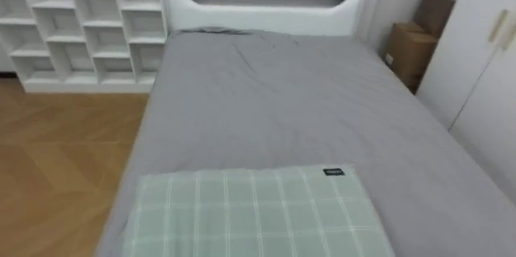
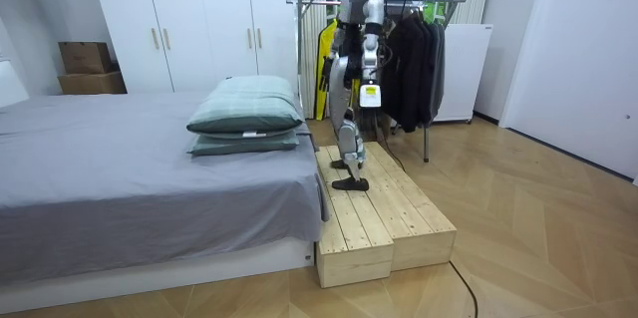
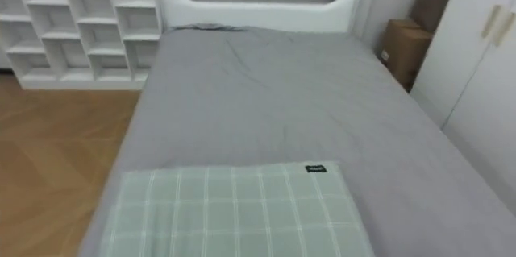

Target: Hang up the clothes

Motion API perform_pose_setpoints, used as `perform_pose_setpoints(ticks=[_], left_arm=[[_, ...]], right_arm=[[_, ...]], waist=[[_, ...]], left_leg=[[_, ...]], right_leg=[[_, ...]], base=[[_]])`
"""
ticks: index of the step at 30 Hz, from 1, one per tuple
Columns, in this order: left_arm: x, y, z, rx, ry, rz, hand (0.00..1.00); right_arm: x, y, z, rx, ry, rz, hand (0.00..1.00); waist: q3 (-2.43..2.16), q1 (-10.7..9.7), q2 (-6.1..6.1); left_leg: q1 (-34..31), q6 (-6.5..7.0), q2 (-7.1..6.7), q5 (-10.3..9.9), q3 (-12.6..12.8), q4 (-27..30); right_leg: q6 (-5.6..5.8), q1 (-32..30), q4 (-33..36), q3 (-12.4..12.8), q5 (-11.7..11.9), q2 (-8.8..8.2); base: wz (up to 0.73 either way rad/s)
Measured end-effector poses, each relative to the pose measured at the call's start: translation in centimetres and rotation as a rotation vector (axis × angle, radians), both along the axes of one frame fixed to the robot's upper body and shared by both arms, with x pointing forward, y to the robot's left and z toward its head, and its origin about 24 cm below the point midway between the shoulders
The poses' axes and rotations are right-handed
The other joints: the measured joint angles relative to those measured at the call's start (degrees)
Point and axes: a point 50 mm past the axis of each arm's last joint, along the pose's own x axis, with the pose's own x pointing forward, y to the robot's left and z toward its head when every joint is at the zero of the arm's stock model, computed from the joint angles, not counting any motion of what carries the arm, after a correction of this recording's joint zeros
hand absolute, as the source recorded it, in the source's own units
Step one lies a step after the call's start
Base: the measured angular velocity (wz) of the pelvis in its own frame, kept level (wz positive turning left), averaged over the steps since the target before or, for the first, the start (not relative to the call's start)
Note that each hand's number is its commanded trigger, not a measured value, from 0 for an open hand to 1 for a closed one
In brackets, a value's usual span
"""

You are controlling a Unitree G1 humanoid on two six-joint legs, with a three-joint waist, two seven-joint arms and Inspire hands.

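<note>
I stand on a wooden platform (image 2: 384,220) at the foot of a bed and look down its length. Behind me is a clothes rack (image 2: 321,0) with several dark garments (image 2: 414,54) and a yellow one (image 2: 325,84) hanging on it. My left hand (image 2: 368,87) hangs at my side near the rack. My right hand (image 2: 332,69) is low on my far side. A green checked pillow (image 1: 254,213) lies just below my eyes on the grey sheet (image 1: 274,104).
Two stacked pillows (image 2: 246,109) sit at the bed's end by the platform. White cube shelves (image 1: 81,23) stand beyond the bed on its left. Cardboard boxes (image 1: 411,47) and a white wardrobe (image 1: 484,64) are on its right. Wooden floor (image 1: 56,160) runs along the left.
</note>
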Motion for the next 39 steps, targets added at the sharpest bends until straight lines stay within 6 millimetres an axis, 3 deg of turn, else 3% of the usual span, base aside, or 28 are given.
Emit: perform_pose_setpoints(ticks=[2,7,17,20,26,29,35,39], left_arm=[[-0.1,-0.6,-0.2,-0.022,-0.002,0.015,0.0],[0.8,-0.6,-0.2,-0.013,-0.03,0.02,0.0],[6.2,-0.9,0.0,-0.015,-0.218,-0.013,0.0],[6.4,-0.9,0.1,-0.017,-0.24,-0.004,0.0],[4.9,-1.0,-0.1,-0.005,-0.2,0.004,0.0],[2.8,-1.0,-0.3,-0.002,-0.101,-0.021,0.0],[0.5,-1.0,-0.3,-0.01,0.008,-0.023,0.0],[0.4,-1.1,-0.3,-0.016,0.01,-0.022,0.0]], right_arm=[[1.0,0.1,0.1,0.0,-0.025,0.021,0.0],[1.5,0.8,0.1,0.01,-0.042,0.095,0.0],[1.2,1.4,0.0,0.039,-0.052,0.105,0.0],[0.6,1.3,-0.1,0.041,-0.044,0.093,0.0],[-0.5,1.2,-0.3,0.074,-0.033,0.023,0.0],[-0.9,1.1,-0.3,0.097,-0.023,-0.021,0.0],[-1.2,1.1,-0.4,0.096,-0.005,-0.033,0.0],[-1.4,1.1,-0.4,0.105,-0.002,-0.072,0.0]], waist=[[0.0,1.07,0.58],[-0.06,1.03,1.05],[0.18,0.15,0.52],[0.14,0.0,0.4],[0.06,-0.77,0.39],[0.01,-0.77,0.67],[0.0,-0.35,1.06],[0.02,-0.39,1.44]], left_leg=[[0.25,0.13,-0.06,-0.49,0.37,-0.54],[1.57,0.12,0.73,-0.48,0.36,-2.09],[3.96,0.13,0.83,-0.47,0.4,-4.02],[4.73,0.16,0.86,-0.45,0.5,-4.23],[5.06,0.14,0.89,-0.44,0.41,-4.69],[5.73,0.11,1.04,-0.46,0.06,-4.85],[5.73,0.11,0.9,-0.45,-0.91,-4.7],[5.54,0.08,0.85,-0.43,-1.43,-4.66]], right_leg=[[0.02,1.07,-1.28,-0.04,0.17,0.21],[-0.15,1.83,-1.18,0.08,0.28,0.6],[-0.18,3.69,-1.42,-0.26,0.3,0.56],[-0.1,4.31,-1.42,-0.15,0.23,0.61],[-0.07,4.57,-1.86,-0.25,0.21,0.78],[-0.09,5.42,-2.26,-0.34,0.2,0.86],[-0.1,5.73,-2.28,-1.26,0.19,0.64],[-0.11,5.77,-2.27,-1.89,0.19,0.61]], base=[[-0.07],[0.0],[0.03],[-0.01],[0.01],[0.02],[0.08],[0.08]])
